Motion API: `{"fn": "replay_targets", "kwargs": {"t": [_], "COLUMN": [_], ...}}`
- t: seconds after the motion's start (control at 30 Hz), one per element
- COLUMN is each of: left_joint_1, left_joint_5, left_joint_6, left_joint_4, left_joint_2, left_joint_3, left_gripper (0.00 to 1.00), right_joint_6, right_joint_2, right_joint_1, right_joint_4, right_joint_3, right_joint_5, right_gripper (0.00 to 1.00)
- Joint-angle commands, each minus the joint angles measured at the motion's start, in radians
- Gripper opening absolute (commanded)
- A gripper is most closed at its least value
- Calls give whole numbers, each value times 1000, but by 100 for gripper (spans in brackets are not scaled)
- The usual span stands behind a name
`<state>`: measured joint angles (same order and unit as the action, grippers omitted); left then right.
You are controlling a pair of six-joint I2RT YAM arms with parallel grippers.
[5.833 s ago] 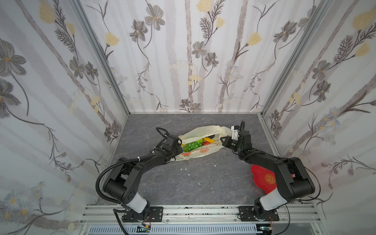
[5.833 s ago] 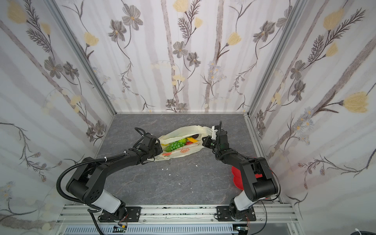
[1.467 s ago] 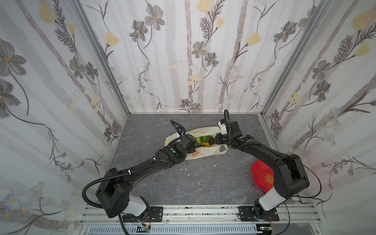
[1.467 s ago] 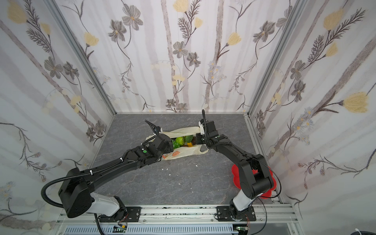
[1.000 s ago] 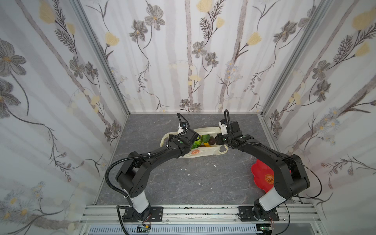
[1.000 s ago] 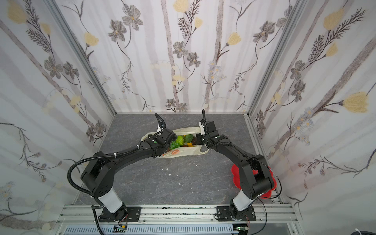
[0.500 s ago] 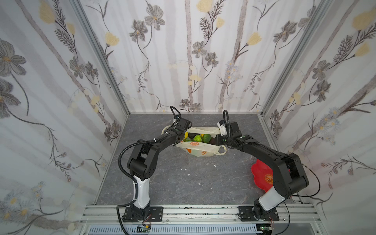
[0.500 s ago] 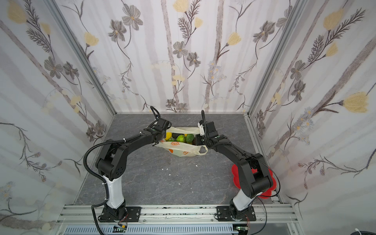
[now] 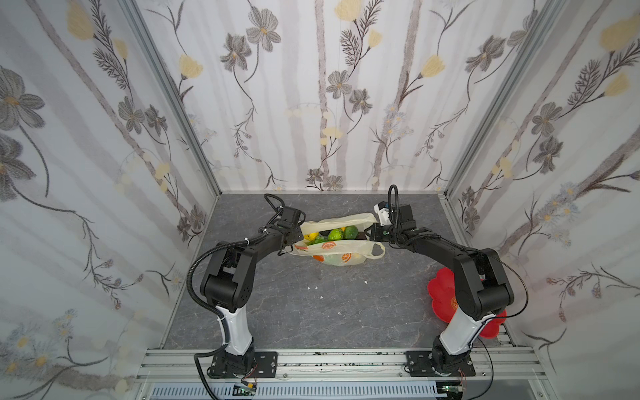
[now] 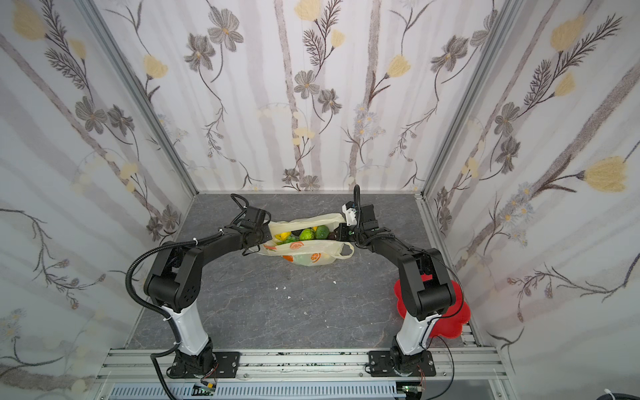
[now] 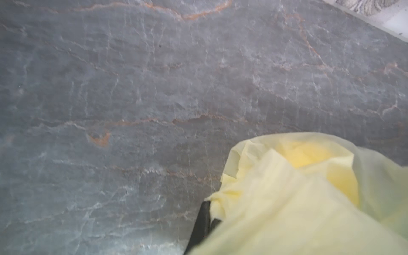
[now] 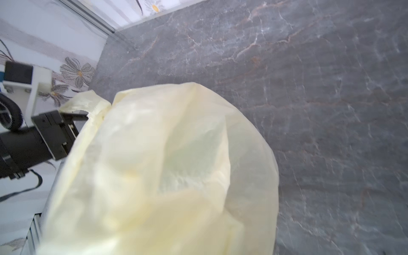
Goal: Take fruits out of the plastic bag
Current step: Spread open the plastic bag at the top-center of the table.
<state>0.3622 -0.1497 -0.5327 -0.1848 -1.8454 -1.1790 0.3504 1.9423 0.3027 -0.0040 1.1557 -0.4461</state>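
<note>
The plastic bag hangs stretched between the two hands in the middle of the frame, toward the back wall, with its mouth pulled open upward. It is pale yellow, thin and crinkled, with orange slices printed on the near side. One loop handle droops free at its right end. I cannot tell whether the sagging bottom touches the surface.

Both top views show the fruits inside: two round green ones, a yellow one at the left and a dark one at the right.

The left hand is clenched on the bag's left rim. The right hand is clenched on its right end.

In front of the bag the grey surface lies open down to the rail, apart from a few white crumbs. A red dish sits at the lower right, partly behind the right arm.

Only the left wrist view shows a black finger pinching the film, with a yellow shape glowing through it. The right wrist view shows blurred film up close.
</note>
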Motion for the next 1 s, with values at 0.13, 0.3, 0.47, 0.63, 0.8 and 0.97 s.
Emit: {"fn": "replay_targets", "kwargs": {"t": [0.13, 0.3, 0.47, 0.63, 0.8, 0.97], "left_joint_1": [79, 153, 197, 237, 265, 289], "left_joint_5": [-11, -47, -75, -106, -125, -135], "left_joint_6": [-42, -63, -106, -138, -171, -190], "left_joint_4": [83, 141, 180, 208, 226, 237], "left_joint_2": [179, 258, 287, 293, 296, 299], "left_joint_3": [178, 291, 333, 332, 335, 342], "left_gripper": [0, 0, 0, 0, 0, 0], "right_joint_6": [19, 12, 5, -16, 12, 69], "right_joint_2": [176, 269, 150, 8, -105, -132], "right_joint_1": [46, 93, 94, 117, 183, 282], "right_joint_4": [-60, -180, -225, -287, -324, -314], "right_joint_3": [316, 492, 418, 328, 235, 209], "right_joint_5": [-1, 94, 297, 486, 699, 773], "right_gripper": [0, 19, 71, 92, 94, 97]}}
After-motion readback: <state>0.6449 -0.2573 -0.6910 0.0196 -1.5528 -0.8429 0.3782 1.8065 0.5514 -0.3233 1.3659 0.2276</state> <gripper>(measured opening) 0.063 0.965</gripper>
